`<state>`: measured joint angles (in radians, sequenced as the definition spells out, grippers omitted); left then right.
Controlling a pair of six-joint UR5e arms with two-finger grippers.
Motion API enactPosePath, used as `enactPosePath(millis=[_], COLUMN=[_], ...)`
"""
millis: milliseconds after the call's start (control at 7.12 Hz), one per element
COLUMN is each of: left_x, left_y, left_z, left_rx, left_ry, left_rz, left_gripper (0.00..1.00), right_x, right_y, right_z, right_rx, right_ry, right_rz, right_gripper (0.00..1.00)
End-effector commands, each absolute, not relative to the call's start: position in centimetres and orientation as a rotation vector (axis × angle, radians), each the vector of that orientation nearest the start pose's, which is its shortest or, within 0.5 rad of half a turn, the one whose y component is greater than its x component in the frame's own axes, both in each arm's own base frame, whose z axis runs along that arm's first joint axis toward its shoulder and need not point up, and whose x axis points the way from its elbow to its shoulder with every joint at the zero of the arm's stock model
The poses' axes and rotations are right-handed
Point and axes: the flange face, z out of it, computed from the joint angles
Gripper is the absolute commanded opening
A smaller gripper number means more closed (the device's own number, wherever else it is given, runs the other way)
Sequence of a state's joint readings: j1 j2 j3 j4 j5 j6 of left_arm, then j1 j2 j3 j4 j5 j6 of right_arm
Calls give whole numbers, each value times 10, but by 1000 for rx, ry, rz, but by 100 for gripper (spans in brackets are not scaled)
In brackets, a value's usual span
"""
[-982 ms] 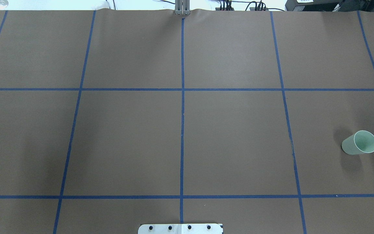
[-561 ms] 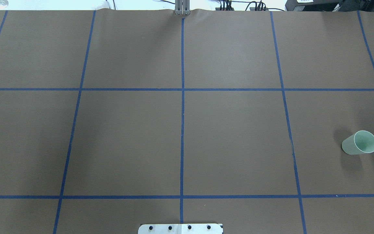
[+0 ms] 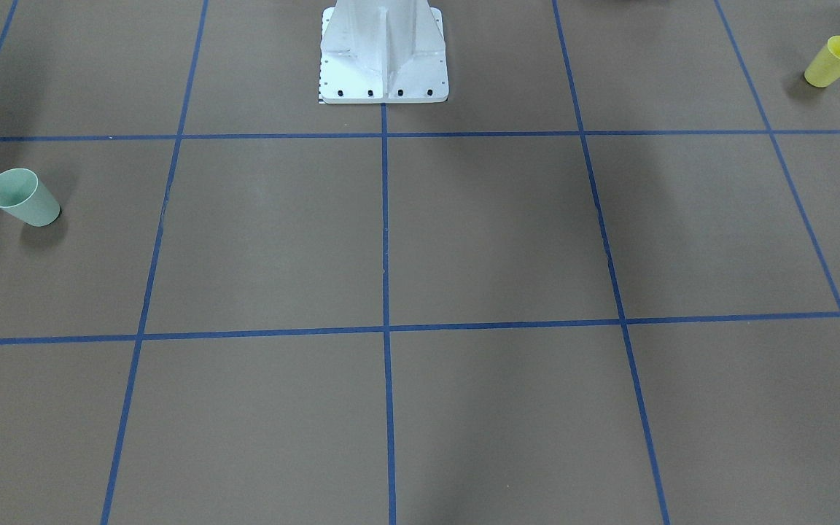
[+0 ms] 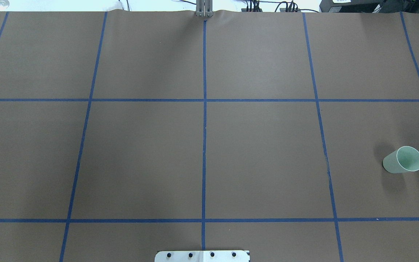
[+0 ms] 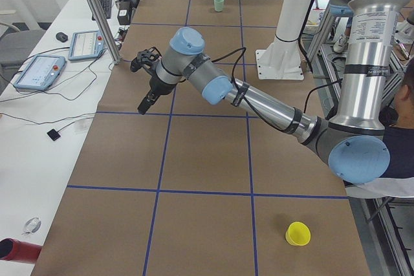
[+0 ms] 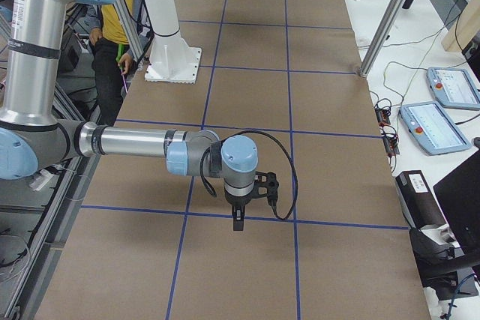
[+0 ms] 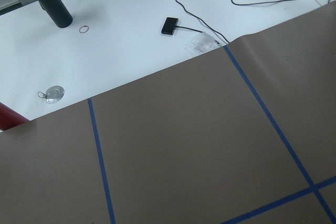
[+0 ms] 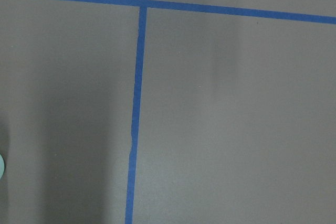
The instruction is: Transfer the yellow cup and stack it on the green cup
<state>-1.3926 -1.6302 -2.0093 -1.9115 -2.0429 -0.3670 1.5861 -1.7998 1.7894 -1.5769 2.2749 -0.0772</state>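
Left gripper (image 5: 147, 103) and right gripper (image 6: 238, 221) both hang above the surface (image 4: 260, 145); seen only from the side, so I cannot tell whether either is spread or pressed together. Yellow cup (image 5: 298, 233) upright, well apart from my left gripper, back toward my base side. Green cup (image 4: 403, 160) upright at my right end, a pale sliver edging my right wrist view.

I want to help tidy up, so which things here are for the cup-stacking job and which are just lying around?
For the job: yellow cup, upright on the robot's left side; green cup, upright on its right side.

Just lying about: black bottle; red ring; small black box on a cable; control tablet.
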Motion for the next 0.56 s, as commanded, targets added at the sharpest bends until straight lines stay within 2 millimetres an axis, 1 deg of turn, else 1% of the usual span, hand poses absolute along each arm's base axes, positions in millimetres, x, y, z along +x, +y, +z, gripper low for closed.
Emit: enactPosePath(millis=[0, 140, 281, 421], left_x=[18, 18, 29, 44], left_y=[-499, -484, -476, -469], left_z=[369, 356, 352, 362], left_rx=[596, 551, 513, 486], left_ry=[572, 469, 395, 288], left_rz=[-169, -243, -340, -439], left_gripper=[100, 100, 100, 100], right_x=[75, 75, 75, 75], right_y=[-392, -392, -392, -392], right_z=[659, 659, 659, 659], right_rx=[13, 13, 13, 15], right_ry=[-704, -704, -704, -704], right_rz=[-52, -52, -52, -52], right_gripper=[100, 100, 100, 100])
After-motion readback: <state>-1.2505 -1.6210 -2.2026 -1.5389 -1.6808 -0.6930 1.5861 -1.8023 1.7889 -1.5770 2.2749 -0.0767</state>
